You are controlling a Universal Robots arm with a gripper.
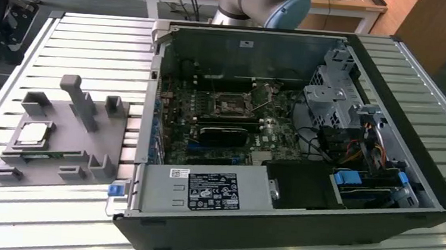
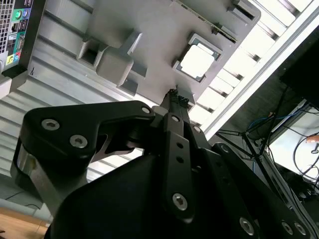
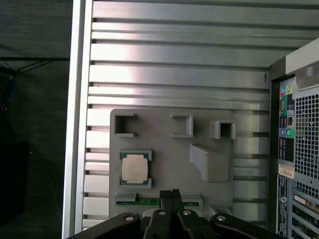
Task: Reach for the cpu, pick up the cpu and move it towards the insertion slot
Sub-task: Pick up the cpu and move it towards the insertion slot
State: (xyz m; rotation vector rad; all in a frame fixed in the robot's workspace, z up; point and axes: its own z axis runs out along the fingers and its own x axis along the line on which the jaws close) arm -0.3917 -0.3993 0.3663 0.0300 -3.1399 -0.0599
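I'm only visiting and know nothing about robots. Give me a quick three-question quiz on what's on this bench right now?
1. True or false: the cpu is seated in the insertion slot inside the computer case.
2. Where does the cpu lie? A: in a recess of the grey fixture. B: inside the computer case. C: on the floor.
3. Fill in (open or shut): in the first wrist view the gripper is ____ and holds nothing.

Key: 1 false; 2 A; 3 shut.
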